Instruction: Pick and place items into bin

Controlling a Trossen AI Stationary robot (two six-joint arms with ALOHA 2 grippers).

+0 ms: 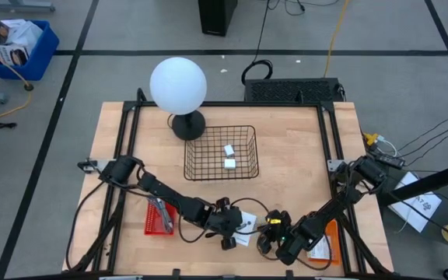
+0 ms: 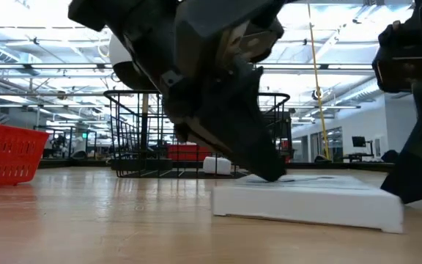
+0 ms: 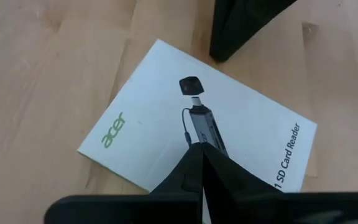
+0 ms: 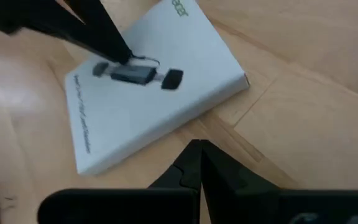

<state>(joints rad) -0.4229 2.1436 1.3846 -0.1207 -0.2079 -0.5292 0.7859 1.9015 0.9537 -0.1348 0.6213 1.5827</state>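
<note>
A flat white printed packet (image 3: 160, 112) lies on the wood table near its front edge, also seen in the low view (image 2: 306, 198) and the right wrist view (image 4: 166, 43). My left gripper (image 3: 201, 151) is shut, its tips down on the packet's top face. My right gripper (image 4: 199, 147) is shut too, and its tips stand on the table close beside the packet's edge. The black wire bin (image 1: 243, 131) stands behind them at mid table, with two small white blocks (image 1: 229, 155) lying on its floor. My left gripper presses its shut fingertips (image 2: 269, 173) down on the packet's printed top face (image 3: 211, 134), about mid-face. The fingers come slanting down from the table's left. The packet lies flat on the table. My right gripper stands at the packet's edge (image 4: 194, 121); whether it touches cannot be told.
A white globe lamp (image 1: 178, 85) on a black foot stands just left of the bin's far corner. A red basket (image 1: 159, 218) sits at the front left under my left arm. An orange flat object (image 1: 329, 237) lies under my right arm.
</note>
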